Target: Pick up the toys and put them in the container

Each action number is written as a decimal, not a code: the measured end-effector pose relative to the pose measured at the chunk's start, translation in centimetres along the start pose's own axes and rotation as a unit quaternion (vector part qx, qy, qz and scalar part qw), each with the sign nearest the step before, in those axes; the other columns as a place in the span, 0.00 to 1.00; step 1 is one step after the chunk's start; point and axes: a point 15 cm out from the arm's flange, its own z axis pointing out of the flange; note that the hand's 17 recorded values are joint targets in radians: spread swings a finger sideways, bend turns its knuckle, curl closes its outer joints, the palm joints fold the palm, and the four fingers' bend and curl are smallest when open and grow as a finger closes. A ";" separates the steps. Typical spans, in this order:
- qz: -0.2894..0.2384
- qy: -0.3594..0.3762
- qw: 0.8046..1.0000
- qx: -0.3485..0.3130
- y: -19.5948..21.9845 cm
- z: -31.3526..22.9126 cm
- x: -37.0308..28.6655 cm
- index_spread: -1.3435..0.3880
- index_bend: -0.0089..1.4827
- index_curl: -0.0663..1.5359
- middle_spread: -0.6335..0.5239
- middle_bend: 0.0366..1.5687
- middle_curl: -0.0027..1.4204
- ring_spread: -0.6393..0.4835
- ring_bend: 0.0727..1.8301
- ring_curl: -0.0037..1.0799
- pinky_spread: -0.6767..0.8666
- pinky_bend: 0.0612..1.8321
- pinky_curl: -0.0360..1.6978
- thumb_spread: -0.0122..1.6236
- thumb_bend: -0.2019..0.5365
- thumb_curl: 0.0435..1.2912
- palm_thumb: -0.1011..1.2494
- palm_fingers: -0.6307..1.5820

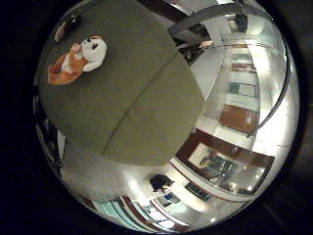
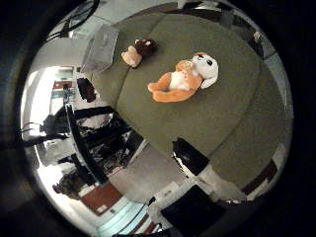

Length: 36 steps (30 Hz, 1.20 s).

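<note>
An orange and white plush toy point(image 2: 183, 79) lies on the olive-green table point(image 2: 227, 118); it also shows in the little finger side view point(image 1: 76, 59). A small brown plush toy point(image 2: 138, 51) lies beside it, closer to a clear plastic container point(image 2: 101, 44) at the table's corner. My hand is well above the table and away from the toys. Nothing is close to the palm.
The table's edge point(image 1: 147, 147) drops to a pale floor point(image 1: 108, 181). Dark stands and equipment point(image 2: 94, 133) are on the floor beside the table. Brown shelves or cabinets point(image 1: 235, 117) line the room beyond.
</note>
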 end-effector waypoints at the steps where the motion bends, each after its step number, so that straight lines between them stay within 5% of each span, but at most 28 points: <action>1: -0.005 0.006 1.000 0.002 -0.4 0.1 0.1 0.54 0.11 0.21 0.54 0.10 0.22 0.68 0.13 0.26 0.63 0.26 0.11 0.65 0.25 0.25 0.58 0.29; 11: -0.043 0.009 0.999 0.002 -3.1 4.1 -2.0 0.54 0.11 0.21 0.54 0.10 0.23 0.68 0.14 0.26 0.63 0.26 0.11 0.64 0.24 0.25 0.60 0.29; 36: -0.060 -0.015 0.997 -0.037 -2.0 11.3 -6.4 0.53 0.11 0.21 0.54 0.10 0.23 0.68 0.14 0.25 0.62 0.27 0.12 0.63 0.24 0.27 0.61 0.29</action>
